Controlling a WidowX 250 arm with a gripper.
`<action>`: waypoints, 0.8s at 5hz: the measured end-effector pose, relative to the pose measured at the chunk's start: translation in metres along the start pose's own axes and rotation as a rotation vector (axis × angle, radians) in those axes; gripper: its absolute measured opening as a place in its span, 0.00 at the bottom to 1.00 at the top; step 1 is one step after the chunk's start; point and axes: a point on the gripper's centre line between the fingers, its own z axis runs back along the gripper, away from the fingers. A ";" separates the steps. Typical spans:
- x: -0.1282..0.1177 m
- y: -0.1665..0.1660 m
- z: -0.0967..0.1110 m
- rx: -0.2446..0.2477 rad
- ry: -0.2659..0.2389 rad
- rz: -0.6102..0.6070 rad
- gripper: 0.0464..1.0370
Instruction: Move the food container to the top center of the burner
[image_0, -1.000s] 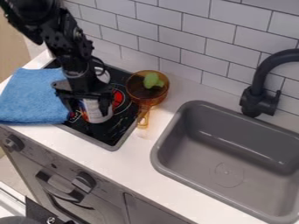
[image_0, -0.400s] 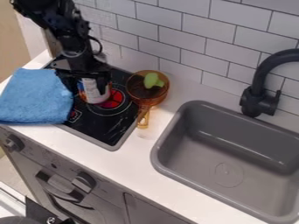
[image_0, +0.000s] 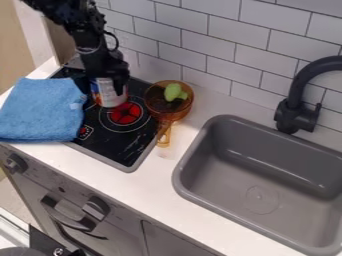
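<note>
Left: folded blue cloth towel (image_0: 43, 111), overlapping rectangular black glass cooktop (image_0: 110, 146). At cooktop rear: cylindrical white-and-red food container (image_0: 108, 95). Right of container: round transparent amber pan (image_0: 153, 108), with green toy vegetable (image_0: 174, 92) inside. Farther right: rectangular grey sink (image_0: 230, 175); behind, curved black faucet (image_0: 296, 105).

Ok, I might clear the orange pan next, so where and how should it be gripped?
Probably take the pan by its handle, from above, closing across its width: it is narrow and juts from the round bowl toward the view's bottom. Keep it level; a green item sits inside.
</note>
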 end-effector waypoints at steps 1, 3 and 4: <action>0.012 0.003 -0.007 0.022 -0.008 0.038 0.96; 0.032 0.003 -0.004 0.018 -0.011 0.082 0.96; 0.037 0.002 -0.004 0.013 -0.012 0.101 0.96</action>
